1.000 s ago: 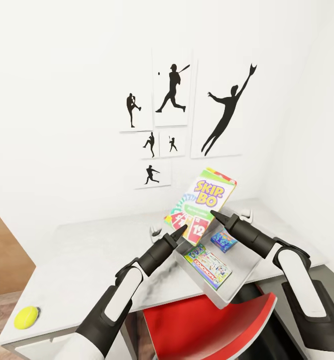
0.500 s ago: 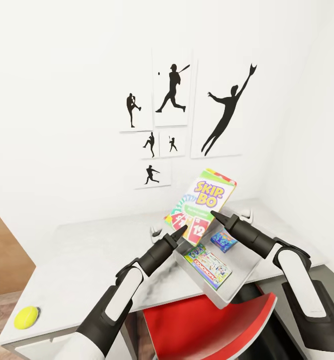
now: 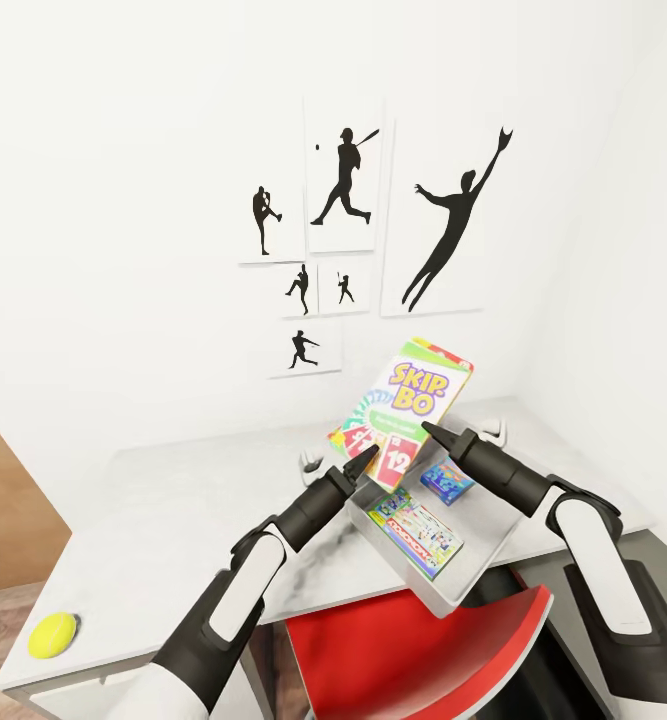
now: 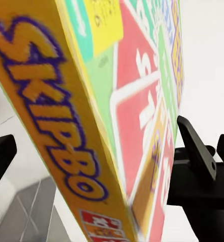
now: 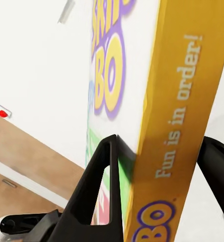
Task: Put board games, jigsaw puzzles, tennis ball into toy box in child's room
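**Two hands holding the Skip-Bo box above the toy box**

Both arms are reaching forward over the worktop, and between them the Skip-Bo box is hanging tilted in the air, its printed face turned up and toward me. The left hand is meeting the box at its lower edge; in the left wrist view the box's orange side is sitting between its dark fingers, though I cannot tell whether they are pressing on it or standing slightly apart. The right hand is meeting the box's lower right side, and in the right wrist view its fingers are bracketing the orange edge of the box, one on each face, clamped on it.

Just below, the pale grey toy box is sitting at the near edge of the worktop, partly overhanging the red chair seat. Inside it the Monopoly box is lying flat, with the small blue game box beside it, farther in. The tennis ball is resting well apart, at the worktop's near left corner. Black baseball silhouette pictures are hanging on the white wall behind.
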